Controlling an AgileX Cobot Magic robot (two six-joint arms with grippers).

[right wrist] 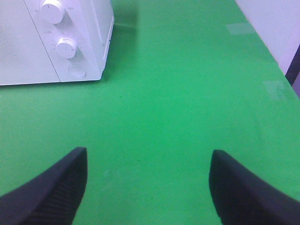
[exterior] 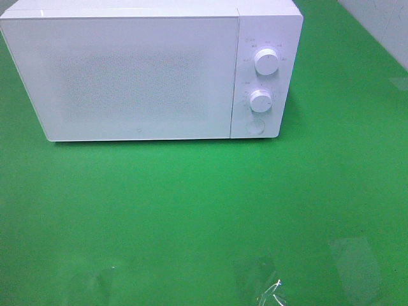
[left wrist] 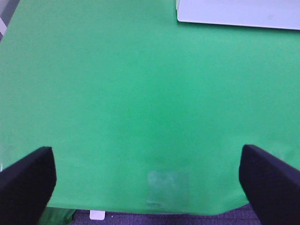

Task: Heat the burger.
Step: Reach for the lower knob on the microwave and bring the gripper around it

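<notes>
White microwave (exterior: 127, 76) at the back of the green tabletop (exterior: 191, 210), as seen from the high camera. Stands square on the surface with door (exterior: 121, 80) shut, frosted panel allowing no look inside. On the control strip at its right end: upper knob (exterior: 266, 61), lower knob (exterior: 261, 101) just beneath, round button (exterior: 255, 126) lowest of the three. Near the front edge of the table, a few patches of clear tape (exterior: 354, 261) stuck flat (one curling up at a corner).

Burger: in none of the three views, so cannot tell where.

Left gripper (left wrist: 146, 151), from its own wrist camera: hovers over bare green with dark fingers (left wrist: 28, 180) spread about as wide as the frame. Holds nothing and touches nothing. Points toward a lower corner of the microwave (left wrist: 234, 11), well apart from it. Under the gap, another clear tape patch (left wrist: 168, 185), close to the table's edge.

Right gripper (right wrist: 148, 153), from its own wrist camera: likewise parted wide, with only green cloth between the black fingers (right wrist: 51, 187). Grips nothing. Faces the control end of the microwave (right wrist: 28, 51), with both knobs and the button in sight, well apart from the fingertips. Along the table's outer side, two more tape pieces (right wrist: 276, 89), near a pale wall (right wrist: 276, 23).
</notes>
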